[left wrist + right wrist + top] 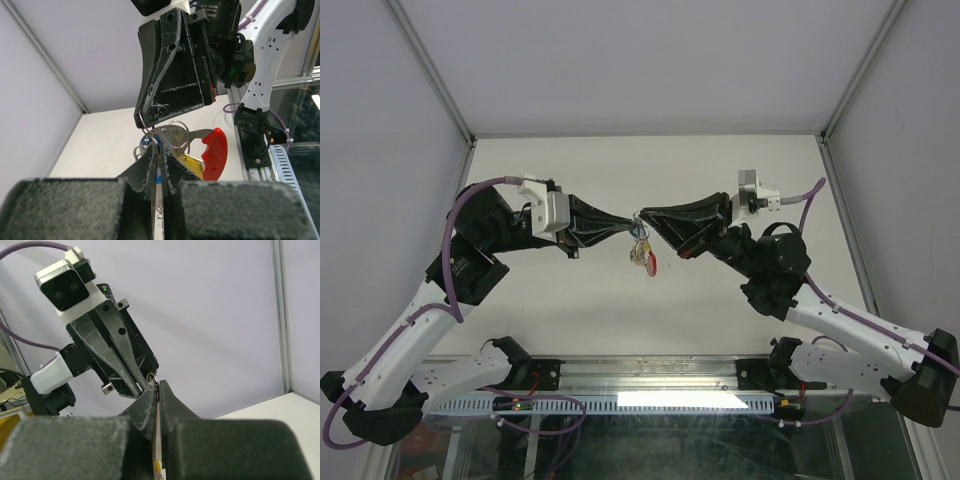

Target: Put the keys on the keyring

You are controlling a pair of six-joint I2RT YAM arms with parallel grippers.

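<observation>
Top external view shows both arms meeting tip to tip above the middle of the table (720, 300), roughly midway between its left and right edges. The keys (642, 256) hang in a small bunch just under the meeting point, clear of the surface. No loose key shows anywhere on the table.

The left gripper (623, 226) has its jaws fully closed. In the left wrist view they pinch the top of the bunch, seemingly on a silvery blade, though exactly which piece cannot be made out. The right gripper (642, 216) is likewise fully closed, and from its tip a thin wire hook sticks out. I take this hook to be part of the keyring (178, 134), whose silvery loop sits just beside and below that tip.

The red key (215, 152) and the yellow key (192, 165) dangle to the right of the left jaws, and a blue head (145, 142) peeps out on the other side. All three sit tight against the wire.

My judgement is that the task is far along. The keys look gathered on the ring, and what remains is probably working the last one fully round the coil, then letting go. Whether every key is truly threaded cannot be told, as the wire is too fine and partly hidden by the fingers.
</observation>
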